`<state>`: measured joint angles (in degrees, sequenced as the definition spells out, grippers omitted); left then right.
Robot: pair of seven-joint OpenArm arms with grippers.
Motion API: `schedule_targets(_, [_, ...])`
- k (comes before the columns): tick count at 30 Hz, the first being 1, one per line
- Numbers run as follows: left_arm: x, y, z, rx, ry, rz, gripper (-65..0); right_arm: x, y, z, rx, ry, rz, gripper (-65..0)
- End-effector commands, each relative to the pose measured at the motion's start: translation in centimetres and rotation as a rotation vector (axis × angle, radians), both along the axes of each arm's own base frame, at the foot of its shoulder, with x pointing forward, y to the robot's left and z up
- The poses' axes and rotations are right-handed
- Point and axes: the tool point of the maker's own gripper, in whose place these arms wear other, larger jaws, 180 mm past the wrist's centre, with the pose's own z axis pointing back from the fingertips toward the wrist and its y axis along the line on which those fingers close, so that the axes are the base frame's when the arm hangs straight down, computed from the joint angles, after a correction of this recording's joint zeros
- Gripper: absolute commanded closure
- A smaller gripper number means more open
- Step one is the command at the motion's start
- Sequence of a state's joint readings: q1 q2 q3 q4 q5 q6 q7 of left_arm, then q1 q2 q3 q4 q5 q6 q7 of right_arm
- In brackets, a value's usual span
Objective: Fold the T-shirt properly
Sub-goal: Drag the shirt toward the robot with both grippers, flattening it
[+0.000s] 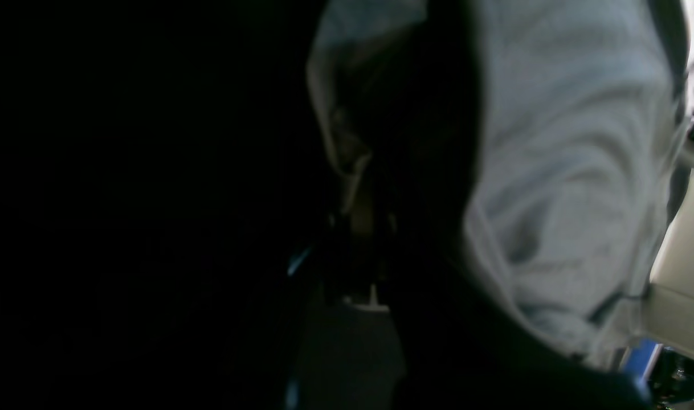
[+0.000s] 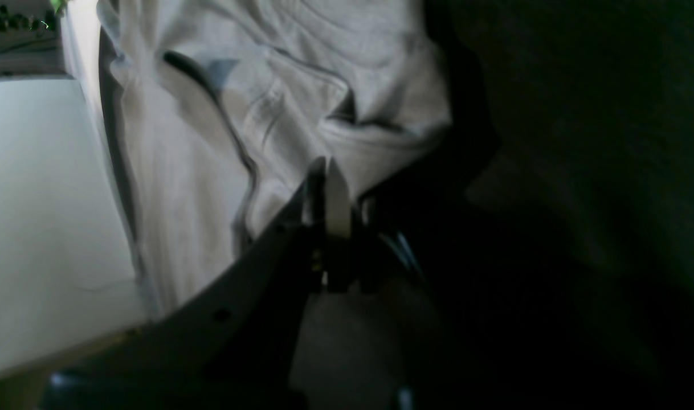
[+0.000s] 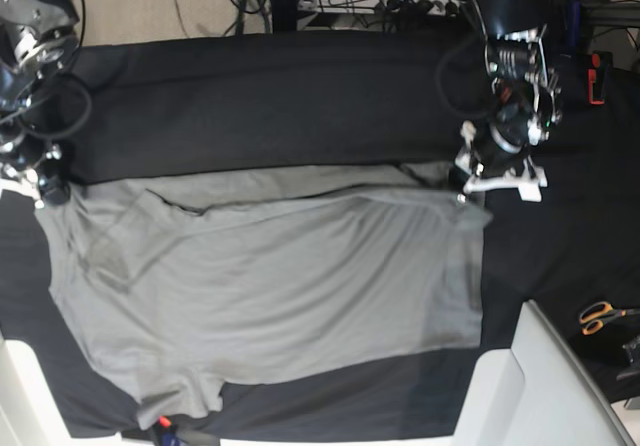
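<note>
At opposite far corners of the T-shirt (image 3: 270, 286), 2 clamped claws: left claw (image 3: 468, 192), right claw (image 3: 45, 191).

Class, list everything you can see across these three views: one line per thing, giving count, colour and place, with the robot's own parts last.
Light-grey short-sleeved cotton T-shirt: one, grey, spread over the middle of the table, top edge folded over.
Black table cloth: one, black, covering the table.
Orange-handled scissors: one pair, orange, on the cloth at the base view's right edge.
Left pincer: one, black and white, shut on the T-shirt's upper right corner.
Right pincer: one, dark, shut on the T-shirt at its upper left corner.
</note>
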<state>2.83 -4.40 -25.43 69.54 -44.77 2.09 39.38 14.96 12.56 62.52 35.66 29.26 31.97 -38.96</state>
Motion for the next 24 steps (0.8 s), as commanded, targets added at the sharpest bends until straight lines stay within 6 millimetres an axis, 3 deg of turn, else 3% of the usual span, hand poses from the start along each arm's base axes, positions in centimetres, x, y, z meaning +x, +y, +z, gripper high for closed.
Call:
schedule_targets(1, [1.0,1.5,1.7,0.04,-0.043,0.006,0.0,1.4,-1.5,2.1,-0.049,-0.059,-0.005,-0.2])
schedule_targets(9, [0.0,4.7,3.7,0.135,-0.042,0.028,0.0,-1.3,-3.5,4.9,-0.131,-0.076,-0.039,0.0])
schedule_targets(17, [0.5,5.0,5.4,0.163,-0.086,0.016,0.0,-2.2,-3.2,4.4,-0.105,-0.032,-0.02,0.0])
schedule_targets(24, [-2.8,5.0,4.6,0.191,-0.043,0.002,0.0,-4.4,-3.2,5.5,-0.171,0.006,0.026,0.0])
